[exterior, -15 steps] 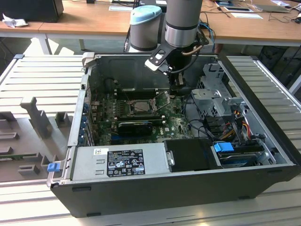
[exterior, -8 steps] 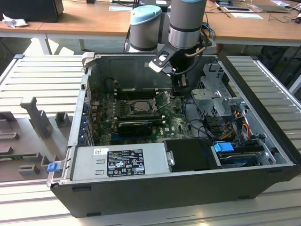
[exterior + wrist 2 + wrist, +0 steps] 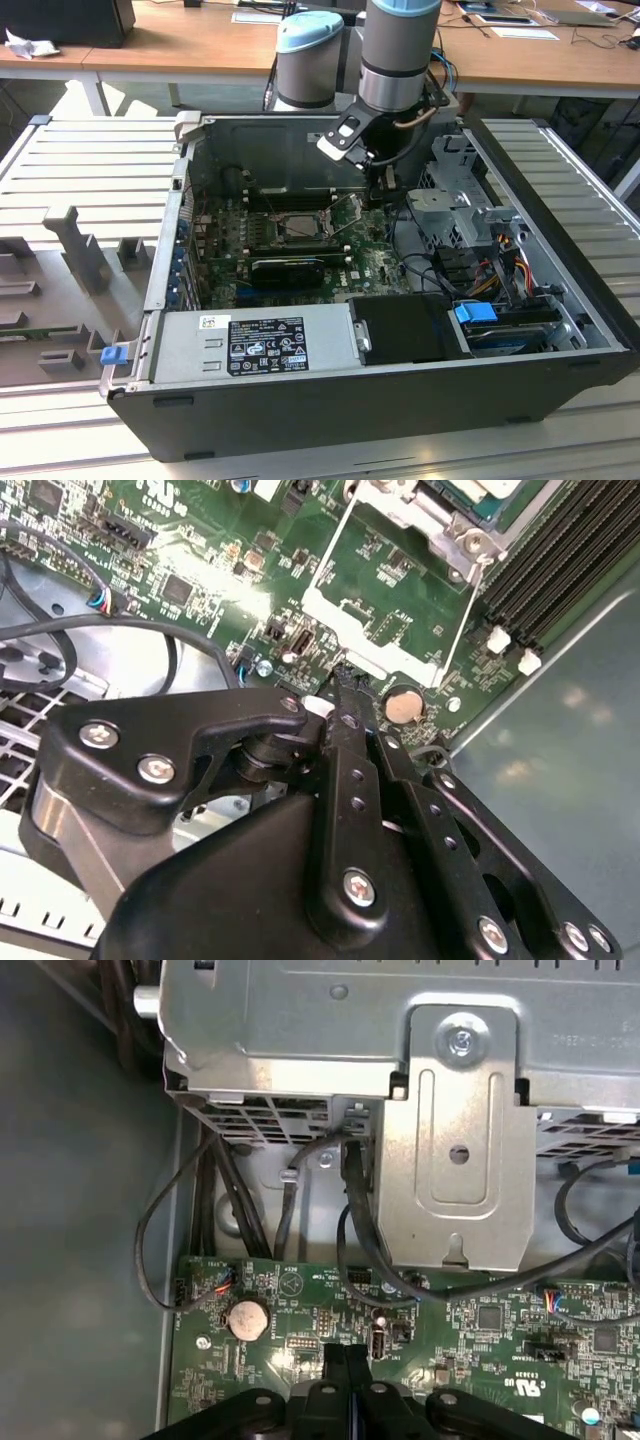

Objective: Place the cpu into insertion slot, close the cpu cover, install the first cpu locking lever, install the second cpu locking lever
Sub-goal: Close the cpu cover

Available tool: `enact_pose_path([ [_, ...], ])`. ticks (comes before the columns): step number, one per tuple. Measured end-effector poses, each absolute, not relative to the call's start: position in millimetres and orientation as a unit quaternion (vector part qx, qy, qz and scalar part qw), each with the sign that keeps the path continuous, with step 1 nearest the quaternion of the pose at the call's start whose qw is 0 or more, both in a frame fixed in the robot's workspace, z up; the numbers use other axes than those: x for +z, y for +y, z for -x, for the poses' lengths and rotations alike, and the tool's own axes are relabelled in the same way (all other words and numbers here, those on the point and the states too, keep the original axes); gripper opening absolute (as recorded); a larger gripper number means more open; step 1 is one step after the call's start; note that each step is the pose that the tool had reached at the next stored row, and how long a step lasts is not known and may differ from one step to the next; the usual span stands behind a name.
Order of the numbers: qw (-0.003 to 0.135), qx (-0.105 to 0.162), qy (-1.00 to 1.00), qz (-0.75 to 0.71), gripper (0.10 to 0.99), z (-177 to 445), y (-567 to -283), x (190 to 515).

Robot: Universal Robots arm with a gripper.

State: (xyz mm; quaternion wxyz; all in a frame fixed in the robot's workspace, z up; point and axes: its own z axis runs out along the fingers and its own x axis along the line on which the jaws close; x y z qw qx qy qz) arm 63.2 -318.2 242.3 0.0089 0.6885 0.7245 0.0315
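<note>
The cpu (image 3: pixel 296 227) lies flat in the insertion slot (image 3: pixel 445 525), to the exterior view's left of the gripper (image 3: pixel 343 683). The cpu cover (image 3: pixel 372 640) stands swung open between them. Its free edge is just beside the fingertips, which are pressed together with nothing seen between them, near a coin cell (image 3: pixel 403 705) on the motherboard (image 3: pixel 470 1330).

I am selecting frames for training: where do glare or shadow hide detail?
Second wrist view: white glare washes out part of the circuit board. First wrist view: the metal drive cage has glare along its bent edges, with a small glare spot on the board near the gripper. Exterior view: the case interior is shaded, the insertion slot dim.
</note>
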Motion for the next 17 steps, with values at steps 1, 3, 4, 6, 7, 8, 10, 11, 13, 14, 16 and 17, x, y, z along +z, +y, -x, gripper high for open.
enact_pose_path([
  [1, 0.008, 0.031, 0.724, -0.689, 0.106, -63, -318, 242],
  [3, 0.007, 0.030, 0.725, -0.689, 0.106, -60, -318, 243],
  [4, 0.007, 0.030, 0.724, -0.689, 0.106, -57, -318, 242],
  [6, 0.007, 0.030, 0.724, -0.689, 0.106, -55, -318, 242],
  [7, 0.007, 0.030, 0.725, -0.689, 0.106, -54, -318, 242],
  [8, 0.007, 0.030, 0.725, -0.689, 0.106, -54, -318, 242],
  [10, 0.007, 0.030, 0.725, -0.689, 0.106, -52, -318, 243],
  [11, 0.007, 0.030, 0.725, -0.689, 0.106, -51, -318, 243],
  [13, 0.007, 0.030, 0.725, -0.689, 0.106, -48, -318, 243],
  [14, 0.007, 0.030, 0.725, -0.689, 0.106, -44, -318, 243],
  [16, 0.007, 0.030, 0.725, -0.689, 0.106, -41, -318, 243],
  [17, 0.007, 0.030, 0.725, -0.689, 0.106, -39, -318, 243],
])
